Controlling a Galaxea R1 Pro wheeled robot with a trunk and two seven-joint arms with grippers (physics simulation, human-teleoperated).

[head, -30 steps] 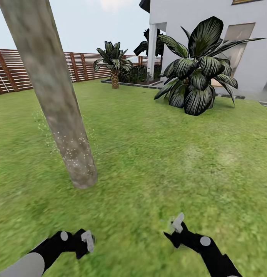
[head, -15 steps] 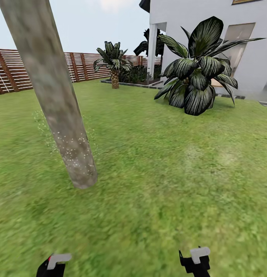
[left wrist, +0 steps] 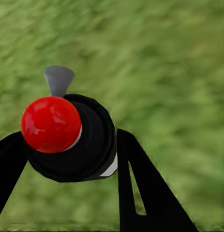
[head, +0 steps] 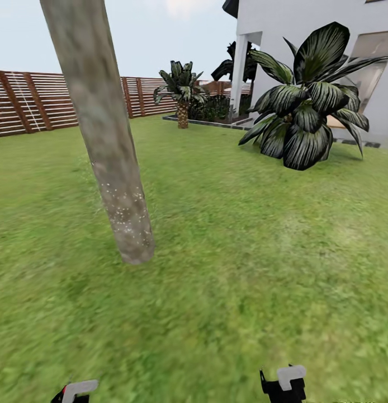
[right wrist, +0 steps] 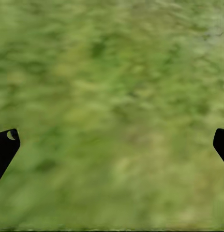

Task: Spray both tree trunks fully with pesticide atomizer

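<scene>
A thick, pale grey-brown mottled tree trunk (head: 111,162) rises from the grass ahead and to the left, its lower part flecked with white specks. The pesticide atomizer (left wrist: 73,140), seen end-on as a black top with a red spot and a grey nozzle, sits between the black fingers (left wrist: 141,188) of my left gripper (left wrist: 68,159), which is shut on it. That left gripper (head: 76,390) sits at the bottom edge of the head view, short of the trunk. My right gripper (head: 286,382) hangs low at the bottom right. It is open (right wrist: 112,145) over bare grass.
The garden lawn (head: 244,235) stretches ahead to a brown slatted fence (head: 43,101) at the back left. A short palm (head: 181,92) stands far back. A large dark-leaved shrub (head: 308,117) grows in front of a white house (head: 306,33) at the right.
Both arms dropped to the view's bottom edge a second ago. Since then the whole picture has shifted right, so the camera turned. The fine mist beside the trunk has thinned.
</scene>
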